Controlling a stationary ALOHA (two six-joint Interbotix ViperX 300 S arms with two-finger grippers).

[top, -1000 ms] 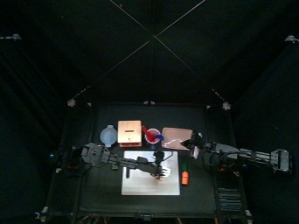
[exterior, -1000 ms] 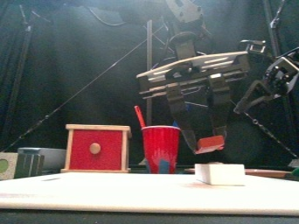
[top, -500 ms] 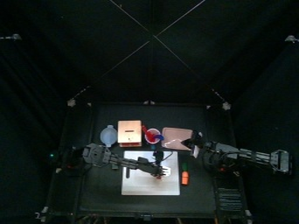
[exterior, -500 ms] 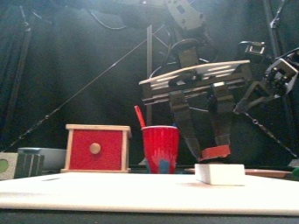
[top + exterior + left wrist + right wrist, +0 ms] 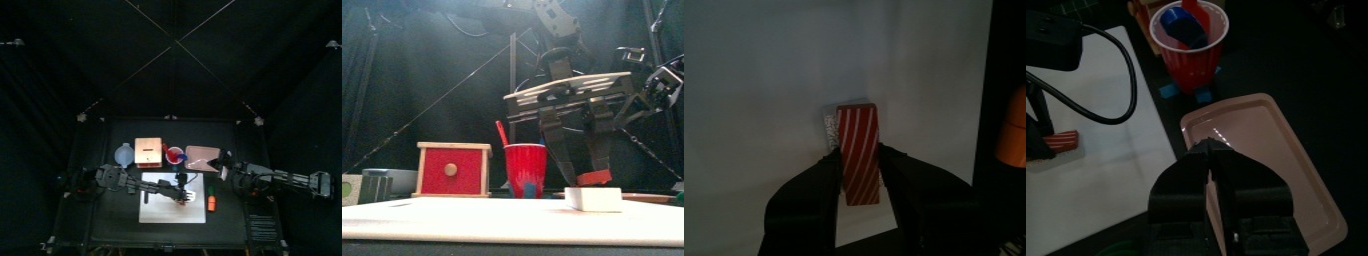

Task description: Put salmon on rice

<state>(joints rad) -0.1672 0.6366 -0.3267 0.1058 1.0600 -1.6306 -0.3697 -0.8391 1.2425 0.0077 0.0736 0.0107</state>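
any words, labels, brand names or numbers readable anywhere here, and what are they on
None can be read.
red cup: plain, no print visible.
red box: a pale round mark on its face, no lettering.
white board: blank.
salmon held in the left gripper: only pale stripes, no text.
pink tray: blank.

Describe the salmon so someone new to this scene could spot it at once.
Start at the big white board on the table. Above its right end hangs the left claw, gripping the salmon just over the whitish rice. It is the reddish-orange slice with pale stripes.
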